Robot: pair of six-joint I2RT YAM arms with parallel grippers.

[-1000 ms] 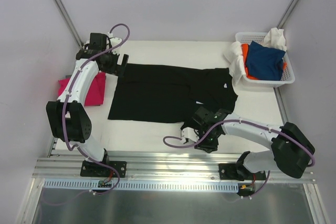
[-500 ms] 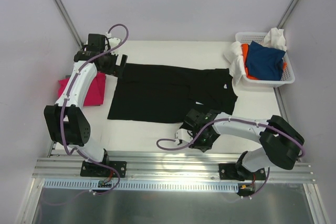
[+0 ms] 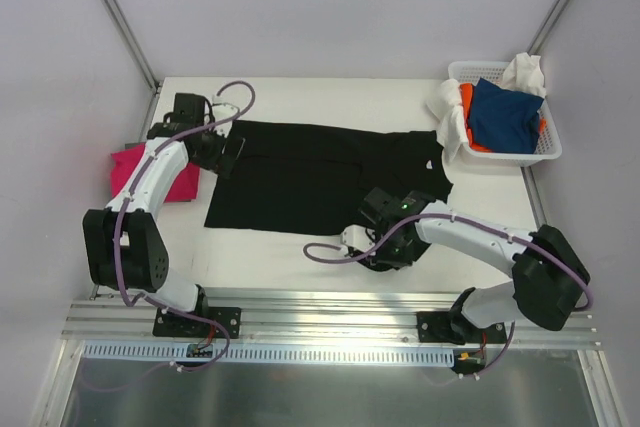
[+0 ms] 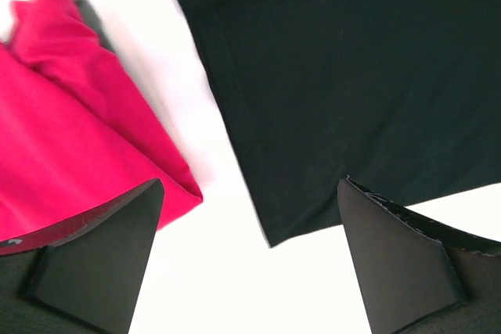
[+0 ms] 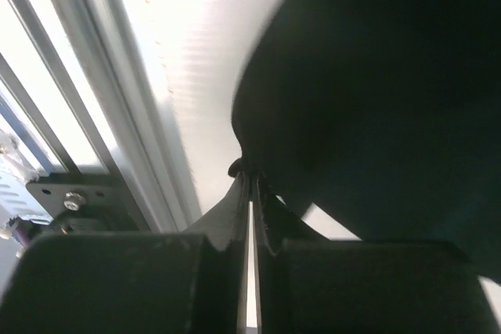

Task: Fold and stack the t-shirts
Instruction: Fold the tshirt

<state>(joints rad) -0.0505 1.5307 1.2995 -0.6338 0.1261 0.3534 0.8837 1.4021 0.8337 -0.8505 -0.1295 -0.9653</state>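
While your right pincer (image 5: 249, 174) is pressed shut, its flat black fingers (image 5: 275, 220) meet in a thin seam and nip a small puckered fold of the black tee (image 5: 376, 99) at its near edge. From above, you see that pincer (image 3: 378, 205) at the near right part of the tee (image 3: 290, 177), which is a soft matte cloth spread nearly flat and wide across the middle of the table (image 3: 300, 92). Just beyond the pinch runs a ribbed aluminium rail (image 5: 117, 115) along the table's near edge.

Your left pincer (image 4: 250, 185) stands wide and holds nothing. It hovers over the tee's near left corner (image 4: 352, 76), and the cloth's straight stitched edge ends between the wedge-shaped fingers (image 4: 102, 256), nearer the right one. Under the left finger lies the pink tee (image 4: 63, 138), folded and a little rumpled, apart from the black one by a strip of bare white table (image 4: 211, 271). From above, the pink tee (image 3: 185, 179) sits at the table's left edge beside the left pincer (image 3: 225, 152).

Far right, a white lattice basket (image 3: 545, 152) holds a blue tee (image 3: 505, 112), an orange tee (image 3: 467, 97) and a white tee (image 3: 445, 112) that droops over its left wall, close to the black tee's right end. You have bare table beyond the black tee and a narrower band between it and the rail (image 3: 330, 312).
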